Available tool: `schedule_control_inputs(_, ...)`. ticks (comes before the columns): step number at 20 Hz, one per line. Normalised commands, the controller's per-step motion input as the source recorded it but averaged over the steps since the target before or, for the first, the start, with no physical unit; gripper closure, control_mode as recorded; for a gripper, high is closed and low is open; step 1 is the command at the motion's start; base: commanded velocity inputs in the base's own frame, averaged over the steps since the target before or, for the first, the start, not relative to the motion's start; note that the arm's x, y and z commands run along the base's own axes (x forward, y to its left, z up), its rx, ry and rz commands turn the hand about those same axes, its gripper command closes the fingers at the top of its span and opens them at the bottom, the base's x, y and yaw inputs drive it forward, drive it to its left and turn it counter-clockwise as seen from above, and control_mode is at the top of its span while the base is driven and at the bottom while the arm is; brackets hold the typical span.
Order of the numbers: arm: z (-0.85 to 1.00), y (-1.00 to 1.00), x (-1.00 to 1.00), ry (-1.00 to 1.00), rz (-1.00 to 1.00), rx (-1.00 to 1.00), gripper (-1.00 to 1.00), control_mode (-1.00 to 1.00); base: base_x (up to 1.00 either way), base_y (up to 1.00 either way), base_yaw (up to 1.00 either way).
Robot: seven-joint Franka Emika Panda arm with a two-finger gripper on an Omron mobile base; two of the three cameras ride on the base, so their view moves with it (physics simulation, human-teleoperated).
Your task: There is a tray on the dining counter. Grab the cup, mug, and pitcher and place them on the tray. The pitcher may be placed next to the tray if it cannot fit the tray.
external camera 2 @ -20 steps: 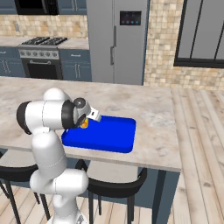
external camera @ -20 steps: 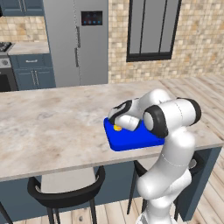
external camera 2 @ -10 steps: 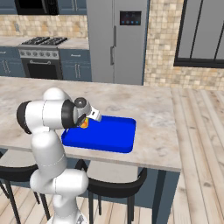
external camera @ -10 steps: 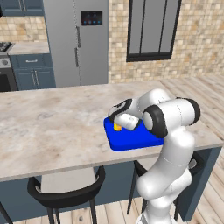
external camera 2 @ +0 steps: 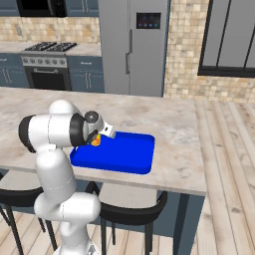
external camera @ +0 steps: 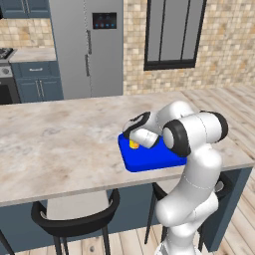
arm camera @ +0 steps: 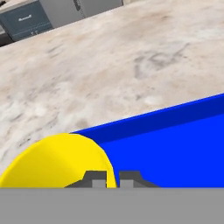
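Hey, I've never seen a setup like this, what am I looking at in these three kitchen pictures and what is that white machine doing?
The white jointed robot arm stands on a drivable base in a computer-rendered kitchen. Two pictures come from cameras on that base, one behind the arm on its left, one on its right. The third comes from a camera on the hand, looking along its two-finger gripper.

On the long counter with the pale beige marbled stone top lies a flat bright-blue rectangular tray. The gripper is shut on the rim of a small yellow cup, one fingertip on each side of its wall, at the tray's far corner. Whether the cup already rests on the tray is hard to tell.
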Motion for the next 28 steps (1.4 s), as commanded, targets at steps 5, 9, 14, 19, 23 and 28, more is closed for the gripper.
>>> schedule_control_inputs(5, 0.00, 0.00, 0.00, 0.00, 0.00, 0.00, -1.00, -1.00, 0.00, 0.00, 0.00)
schedule_control_inputs(9, 0.00, 0.00, 0.00, 0.00, 0.00, 0.00, -1.00, -1.00, 0.00, 0.00, 0.00)
schedule_control_inputs(14, 0.00, 0.00, 0.00, 0.00, 0.00, 0.00, -1.00, -1.00, 0.00, 0.00, 0.00)
schedule_control_inputs(19, 0.00, 0.00, 0.00, 0.00, 0.00, 0.00, -1.00, -1.00, 0.00, 0.00, 0.00)
schedule_control_inputs(23, 0.00, 0.00, 0.00, 0.00, 0.00, 0.00, -1.00, -1.00, 0.00, 0.00, 0.00)
schedule_control_inputs(28, 0.21, 0.00, 0.00, 0.00, 0.00, 0.03, -1.00, -1.00, 0.00, 0.00, 0.00)
